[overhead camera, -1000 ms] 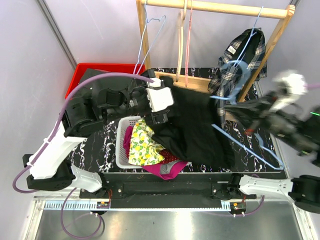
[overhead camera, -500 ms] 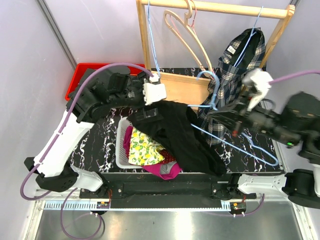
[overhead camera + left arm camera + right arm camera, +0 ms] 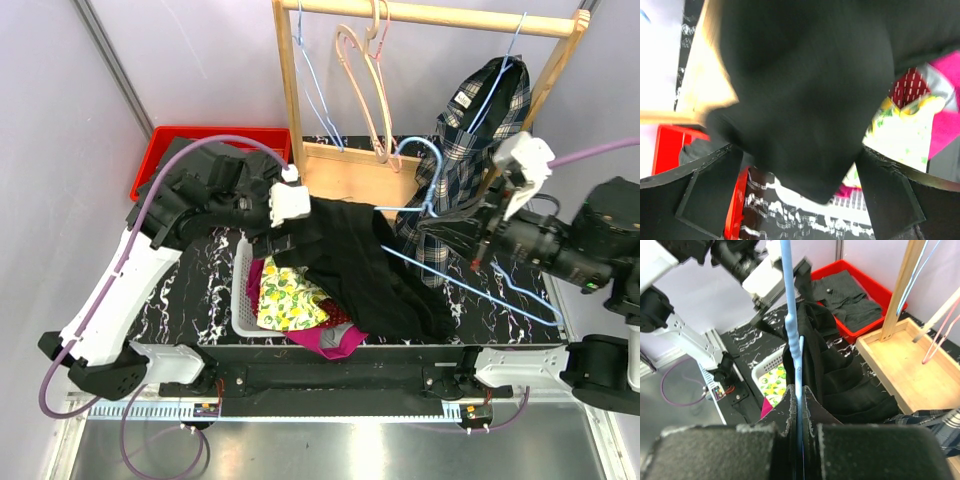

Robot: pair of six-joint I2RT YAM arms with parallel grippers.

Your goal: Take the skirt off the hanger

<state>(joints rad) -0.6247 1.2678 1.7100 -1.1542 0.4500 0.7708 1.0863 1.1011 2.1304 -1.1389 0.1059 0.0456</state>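
The black skirt (image 3: 365, 265) hangs above the marble table, its upper edge draped on the light-blue wire hanger (image 3: 470, 285). In the right wrist view the skirt (image 3: 840, 375) bunches round the hanger wire (image 3: 790, 285) ahead of the jaws. My right gripper (image 3: 458, 228) (image 3: 799, 390) is shut on that wire and holds the hanger above the table. My left gripper (image 3: 283, 238) (image 3: 800, 160) is at the skirt's left end, jaws wide open, with black cloth (image 3: 805, 85) hanging between and beyond its fingers.
A white basket (image 3: 243, 290) of lemon-print and pink clothes sits under the skirt's left side. A red bin (image 3: 160, 150) with dark cloth stands at the back left. The wooden rack (image 3: 285, 90) carries a plaid shirt (image 3: 475, 125), wooden hangers (image 3: 365, 70) and a blue wire hanger (image 3: 318, 95).
My right arm swung in from the far right with the hanger. My left gripper moved left and nearer, staying open. The skirt shifted left. The wooden hangers swing.
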